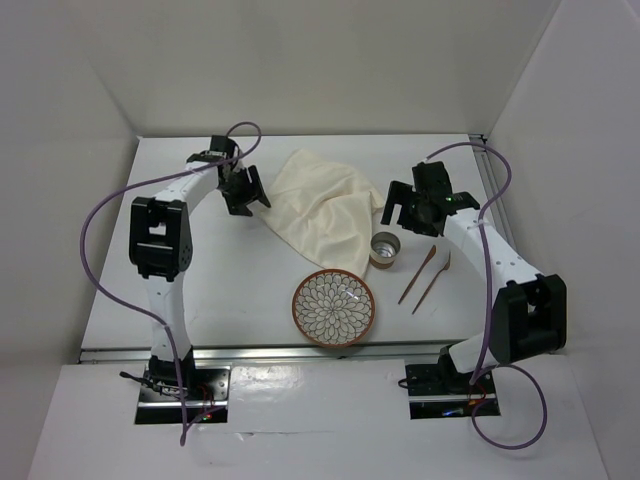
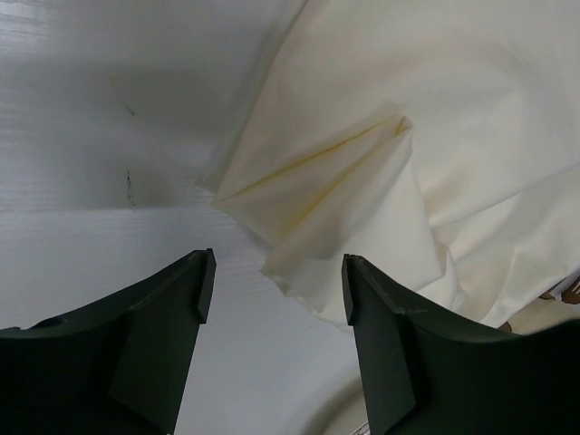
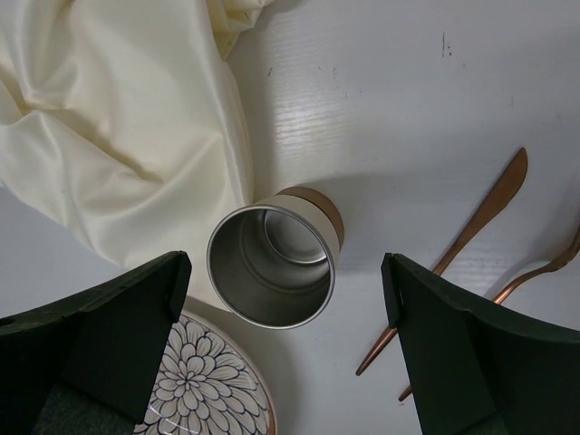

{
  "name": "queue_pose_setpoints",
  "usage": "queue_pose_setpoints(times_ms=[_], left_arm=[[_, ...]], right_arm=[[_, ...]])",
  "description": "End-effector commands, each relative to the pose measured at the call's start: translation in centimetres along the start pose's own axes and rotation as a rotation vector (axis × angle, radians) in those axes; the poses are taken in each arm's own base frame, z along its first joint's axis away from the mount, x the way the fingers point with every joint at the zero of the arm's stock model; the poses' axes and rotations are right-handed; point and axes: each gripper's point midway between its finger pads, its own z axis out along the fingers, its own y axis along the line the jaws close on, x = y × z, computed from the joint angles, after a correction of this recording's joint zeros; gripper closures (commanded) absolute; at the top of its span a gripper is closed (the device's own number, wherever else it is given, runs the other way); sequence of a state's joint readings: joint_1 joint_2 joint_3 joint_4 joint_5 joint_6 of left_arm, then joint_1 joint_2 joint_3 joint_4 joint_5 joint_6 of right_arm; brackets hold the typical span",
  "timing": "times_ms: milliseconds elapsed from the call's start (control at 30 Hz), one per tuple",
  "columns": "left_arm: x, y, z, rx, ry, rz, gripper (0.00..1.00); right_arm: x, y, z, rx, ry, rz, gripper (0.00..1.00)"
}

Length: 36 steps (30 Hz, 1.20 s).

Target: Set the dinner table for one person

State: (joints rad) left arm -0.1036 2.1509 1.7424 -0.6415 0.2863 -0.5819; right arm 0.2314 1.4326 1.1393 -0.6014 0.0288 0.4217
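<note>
On the white dinner table [image 1: 215, 290] lies a crumpled cream cloth [image 1: 322, 208] [image 2: 381, 172] [image 3: 109, 136]. My left gripper [image 1: 248, 192] [image 2: 276, 288] hovers at the cloth's left corner, open, and the corner's edge lies just inside the right finger. A floral plate [image 1: 334, 307] [image 3: 204, 385] sits at the front centre. A steel cup [image 1: 384, 249] [image 3: 272, 263] stands upright by the cloth's lower tip. Above the cup my right gripper [image 1: 400, 212] [image 3: 285, 285] is wide open and holds nothing. A copper knife [image 1: 417, 274] [image 3: 480, 217] and a fork [image 1: 434, 280] [image 3: 544, 267] lie right of the cup.
White walls close in the back and both sides. A metal rail [image 1: 300, 350] runs along the table's near edge. Purple cables loop from both arms.
</note>
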Motion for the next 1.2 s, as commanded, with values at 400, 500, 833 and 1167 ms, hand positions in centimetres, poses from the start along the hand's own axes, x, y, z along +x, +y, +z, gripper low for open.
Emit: queue_pose_setpoints(times_ms=[400, 500, 833, 1167], left_arm=[[-0.8, -4.2, 0.3, 0.113, -0.020, 0.086, 0.65], [0.1, -4.7, -0.2, 0.128, 0.010, 0.108, 1.00], [11.4, -13.6, -9.3, 0.328, 0.056, 0.351, 1.00], [11.9, -16.5, -14.5, 0.250, -0.064, 0.476, 0.26]], right_arm=[[-0.2, 0.5, -0.7, -0.021, -0.026, 0.001, 0.00], [0.0, 0.4, -0.7, -0.017, -0.018, 0.001, 0.00], [-0.4, 0.0, -1.7, 0.005, -0.055, 0.032, 0.00], [0.5, 0.2, -2.6, -0.026, -0.055, 0.072, 0.00]])
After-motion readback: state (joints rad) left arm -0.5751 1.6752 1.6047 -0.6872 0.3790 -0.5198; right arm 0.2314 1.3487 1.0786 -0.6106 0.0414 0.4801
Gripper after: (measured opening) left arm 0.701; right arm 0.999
